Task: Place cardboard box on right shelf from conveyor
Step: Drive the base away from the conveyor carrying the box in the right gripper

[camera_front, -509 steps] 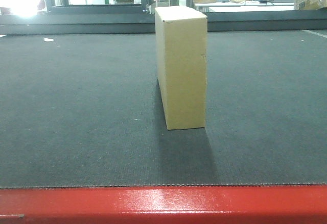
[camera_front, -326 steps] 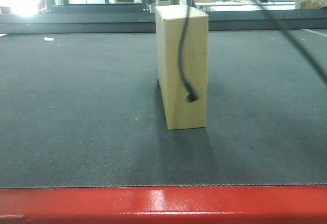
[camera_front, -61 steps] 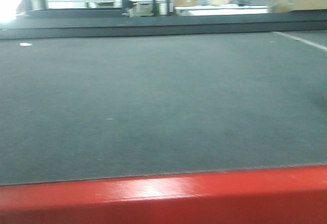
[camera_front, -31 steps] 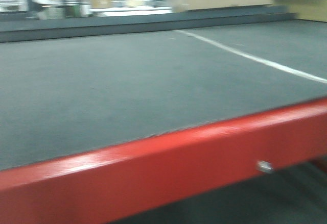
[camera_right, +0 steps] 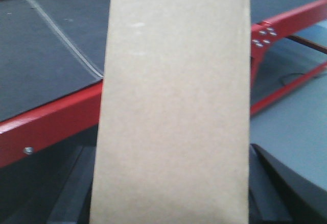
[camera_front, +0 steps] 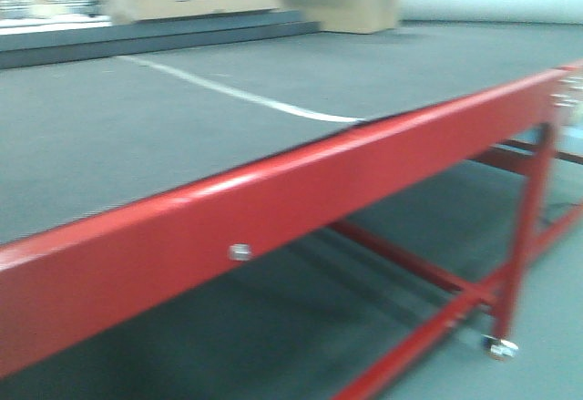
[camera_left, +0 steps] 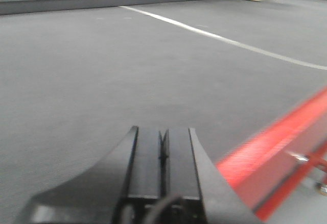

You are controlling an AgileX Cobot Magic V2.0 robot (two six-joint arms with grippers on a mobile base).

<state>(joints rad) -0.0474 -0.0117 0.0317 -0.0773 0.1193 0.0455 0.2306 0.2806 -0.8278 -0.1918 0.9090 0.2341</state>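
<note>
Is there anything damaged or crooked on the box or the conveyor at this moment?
Nothing stands out. The cardboard box looks smooth, without dents or tears, its edges nearly upright in the right wrist view. The white line across the conveyor looks like a marking.

Quantity: one cardboard box (camera_right: 173, 106). Quantity: one conveyor (camera_front: 182, 245), with one white line (camera_front: 237, 96) across its belt. One caster (camera_front: 499, 349) is visible under its frame.

cardboard box (camera_right: 171, 106) before the conveyor (camera_right: 46, 76) edge, left end effector (camera_left: 162, 134) over the conveyor
</note>
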